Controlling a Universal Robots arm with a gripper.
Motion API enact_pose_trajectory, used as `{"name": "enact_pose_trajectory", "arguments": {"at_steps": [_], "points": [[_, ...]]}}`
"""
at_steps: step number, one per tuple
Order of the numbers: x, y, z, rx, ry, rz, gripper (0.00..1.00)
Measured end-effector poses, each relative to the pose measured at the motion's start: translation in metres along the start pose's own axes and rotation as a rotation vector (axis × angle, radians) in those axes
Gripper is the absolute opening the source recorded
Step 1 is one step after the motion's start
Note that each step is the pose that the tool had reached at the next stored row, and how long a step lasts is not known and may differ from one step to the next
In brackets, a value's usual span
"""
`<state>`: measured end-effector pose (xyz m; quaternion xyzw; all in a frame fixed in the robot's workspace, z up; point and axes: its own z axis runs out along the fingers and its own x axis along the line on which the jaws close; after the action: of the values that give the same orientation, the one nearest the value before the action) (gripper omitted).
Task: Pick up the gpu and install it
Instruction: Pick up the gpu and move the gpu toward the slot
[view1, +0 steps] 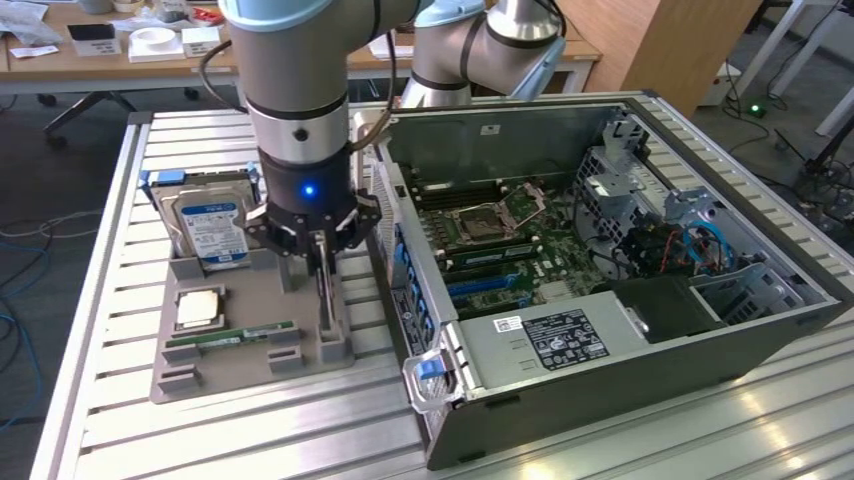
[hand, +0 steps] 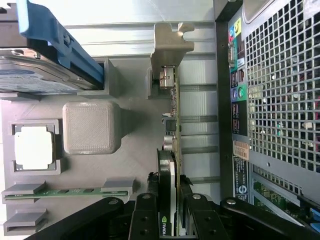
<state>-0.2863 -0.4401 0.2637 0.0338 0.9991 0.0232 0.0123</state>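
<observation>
- Your gripper (hand: 169, 187) is clamped on the gpu (hand: 173, 100), which is not yet lifted from the tray (view1: 260, 295).
- Installing is left: the case (view1: 747, 350) sits at 3 o'clock in the exterior view.

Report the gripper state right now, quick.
Gripper: closed on the gpu, one finger on each face of the card, which stands on edge in the gray holder.
</observation>
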Motion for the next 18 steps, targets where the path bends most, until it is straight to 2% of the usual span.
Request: {"name": "enact_pose_trajectory", "arguments": {"at_steps": [18], "points": [[-0.001,0.0011,-0.0228,0.0,0.0,0.0,0.27]]}}
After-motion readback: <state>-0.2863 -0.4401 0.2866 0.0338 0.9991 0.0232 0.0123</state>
